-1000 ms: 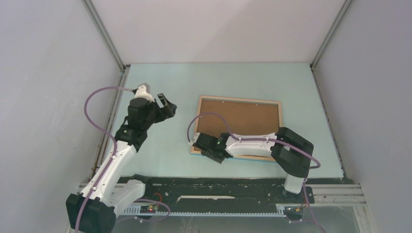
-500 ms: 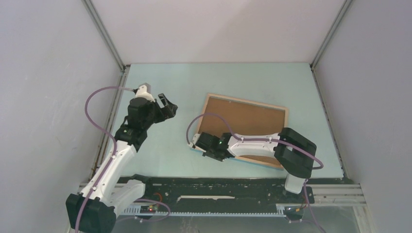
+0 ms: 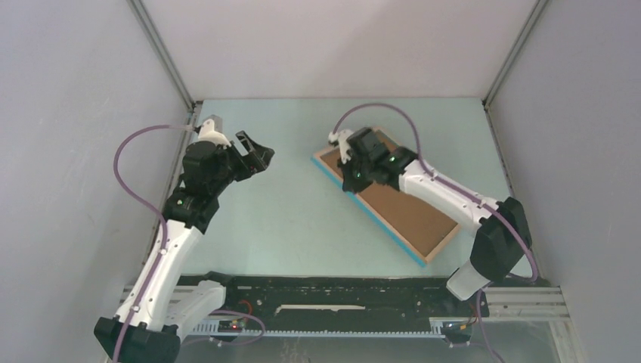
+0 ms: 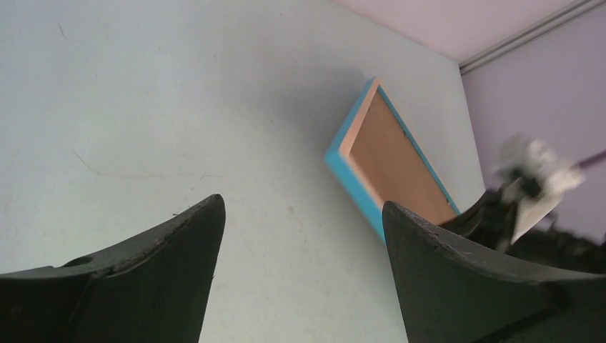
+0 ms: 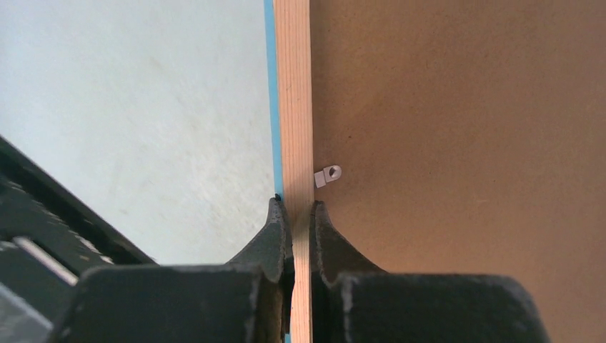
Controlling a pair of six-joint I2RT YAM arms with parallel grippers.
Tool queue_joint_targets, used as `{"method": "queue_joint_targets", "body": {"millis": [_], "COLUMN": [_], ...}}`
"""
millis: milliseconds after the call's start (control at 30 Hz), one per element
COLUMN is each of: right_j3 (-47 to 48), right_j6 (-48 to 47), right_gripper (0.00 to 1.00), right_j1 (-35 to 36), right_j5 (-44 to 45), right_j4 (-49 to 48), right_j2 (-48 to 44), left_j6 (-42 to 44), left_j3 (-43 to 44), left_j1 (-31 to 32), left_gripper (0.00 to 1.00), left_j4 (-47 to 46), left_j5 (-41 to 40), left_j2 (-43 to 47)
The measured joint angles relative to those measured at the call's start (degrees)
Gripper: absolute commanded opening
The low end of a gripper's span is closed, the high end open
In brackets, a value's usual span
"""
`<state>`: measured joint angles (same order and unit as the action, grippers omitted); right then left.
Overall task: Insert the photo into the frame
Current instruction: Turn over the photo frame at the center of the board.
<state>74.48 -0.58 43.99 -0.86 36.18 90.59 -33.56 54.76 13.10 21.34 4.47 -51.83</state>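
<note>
Top external view: the frame (image 3: 376, 219) is seen back-up and held diagonally above the bench (image 3: 287, 219), its turquoise edge toward the left arm. The brown backing board (image 3: 416, 212) is seated in it. The right gripper (image 3: 355, 180) is placed at the frame's far-left end. The left gripper (image 3: 258, 150) is held above the bench, well apart from the frame. The photo is not seen.

Left wrist view: the left gripper (image 4: 301, 207) is spread wide, with nothing between its fingers. The frame (image 4: 354, 182) is seen ahead; whether it is lifted clear cannot be told.

Right wrist view: the right gripper (image 5: 294, 211) is closed on the light wood rail of the frame (image 5: 293, 107), just beside a small metal tab (image 5: 328, 174) that overlaps the backing board (image 5: 464, 143).

Step judged: positioning of the frame, before opening. Next move judged: the frame is to be repositioned on the bench.
</note>
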Motion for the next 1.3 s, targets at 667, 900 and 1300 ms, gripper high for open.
{"method": "queue_joint_targets", "body": {"millis": [667, 900, 1300], "right_j3": [34.84, 36.37, 27.12], "right_j6": [27.39, 35.28, 58.95], "right_gripper": [0.0, 0.0, 0.0], "right_j1": [-16.96, -17.33, -21.84], "right_j5": [-33.86, -39.15, -50.93], "right_j4": [5.77, 2.25, -23.12], "right_j2": [13.77, 15.58, 16.44], "left_j6": [-1.64, -4.52, -13.94], "left_j3": [-0.72, -5.46, -8.92], "left_j1": [-0.13, -0.15, -0.15], "left_gripper": [0.88, 0.88, 0.88], "left_j4": [1.92, -0.5, -13.18], "left_j5": [5.86, 10.27, 24.17], "left_j2": [2.84, 2.58, -5.31]}}
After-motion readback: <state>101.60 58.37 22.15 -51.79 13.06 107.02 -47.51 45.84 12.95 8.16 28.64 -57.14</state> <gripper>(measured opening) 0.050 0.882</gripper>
